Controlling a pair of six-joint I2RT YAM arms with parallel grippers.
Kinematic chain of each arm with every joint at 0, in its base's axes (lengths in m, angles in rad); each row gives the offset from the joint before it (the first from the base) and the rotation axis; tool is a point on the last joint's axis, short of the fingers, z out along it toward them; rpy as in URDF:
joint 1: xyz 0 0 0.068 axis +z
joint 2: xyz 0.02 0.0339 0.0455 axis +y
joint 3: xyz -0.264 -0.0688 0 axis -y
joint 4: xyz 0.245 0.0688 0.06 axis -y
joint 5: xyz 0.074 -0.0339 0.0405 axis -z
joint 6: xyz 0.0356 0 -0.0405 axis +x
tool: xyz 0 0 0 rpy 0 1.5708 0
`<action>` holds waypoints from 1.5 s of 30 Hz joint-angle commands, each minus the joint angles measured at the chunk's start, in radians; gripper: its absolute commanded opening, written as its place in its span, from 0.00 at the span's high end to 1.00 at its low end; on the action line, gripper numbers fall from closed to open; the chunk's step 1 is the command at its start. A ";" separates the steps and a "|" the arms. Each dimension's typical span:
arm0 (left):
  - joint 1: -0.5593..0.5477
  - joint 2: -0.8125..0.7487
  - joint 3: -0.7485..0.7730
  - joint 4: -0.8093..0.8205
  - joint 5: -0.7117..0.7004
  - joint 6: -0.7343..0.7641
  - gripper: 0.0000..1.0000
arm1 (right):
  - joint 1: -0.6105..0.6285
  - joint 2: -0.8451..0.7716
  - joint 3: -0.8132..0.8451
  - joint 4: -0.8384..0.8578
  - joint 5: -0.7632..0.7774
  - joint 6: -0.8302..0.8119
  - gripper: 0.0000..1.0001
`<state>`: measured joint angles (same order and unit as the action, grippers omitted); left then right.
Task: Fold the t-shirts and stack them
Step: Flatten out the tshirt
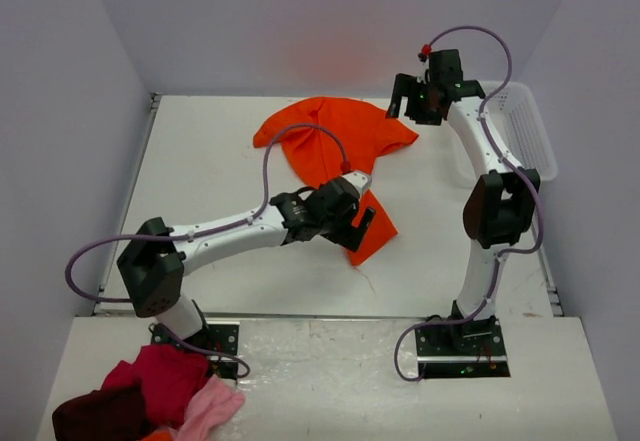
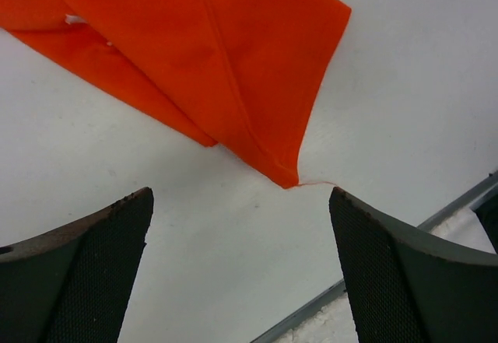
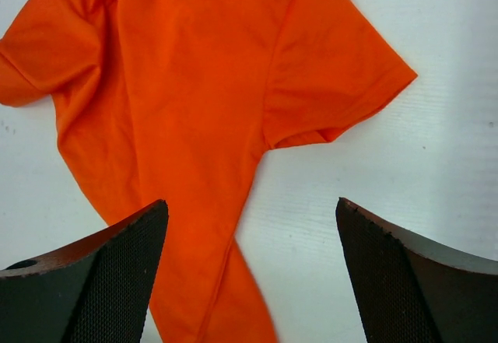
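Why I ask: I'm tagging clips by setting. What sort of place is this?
Probably a robotics lab test cell: left arm and right arm bolted at a white table, plain walls boxing it in, an orange t-shirt spread there.

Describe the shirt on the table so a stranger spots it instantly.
In the middle of the white table a t-shirt lies crumpled. It is the only bright orange garment there; the red and pink clothes sit in a heap beside the left arm's base.
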<state>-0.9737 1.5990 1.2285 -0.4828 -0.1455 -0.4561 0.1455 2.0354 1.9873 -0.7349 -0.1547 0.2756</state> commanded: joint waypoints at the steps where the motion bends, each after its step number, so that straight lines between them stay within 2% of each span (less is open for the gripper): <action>1: -0.046 0.050 -0.006 0.006 -0.072 -0.070 0.06 | -0.029 -0.087 -0.031 0.026 -0.040 0.019 0.12; 6: -0.065 0.142 0.012 0.016 -0.104 -0.099 0.14 | -0.052 -0.198 -0.113 0.068 -0.033 0.008 0.13; 14: -0.069 0.272 0.083 0.018 -0.120 -0.118 0.17 | -0.060 -0.357 -0.182 0.114 -0.060 0.007 0.13; 22: -0.088 0.312 0.111 0.029 -0.101 -0.121 0.24 | -0.069 -0.379 -0.194 0.124 -0.059 0.011 0.14; 26: -0.089 0.314 0.109 0.023 -0.095 -0.128 0.32 | -0.069 -0.369 -0.188 0.124 -0.065 0.017 0.14; 29: -0.097 0.305 0.103 0.018 -0.086 -0.142 0.44 | -0.069 -0.368 -0.188 0.126 -0.063 0.020 0.14; 45: -0.141 0.314 0.069 0.024 -0.051 -0.194 0.43 | -0.073 -0.388 -0.197 0.135 -0.066 0.022 0.14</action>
<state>-1.1030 1.9079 1.3045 -0.4786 -0.2085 -0.6121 0.0799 1.6691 1.7935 -0.6270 -0.2024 0.2886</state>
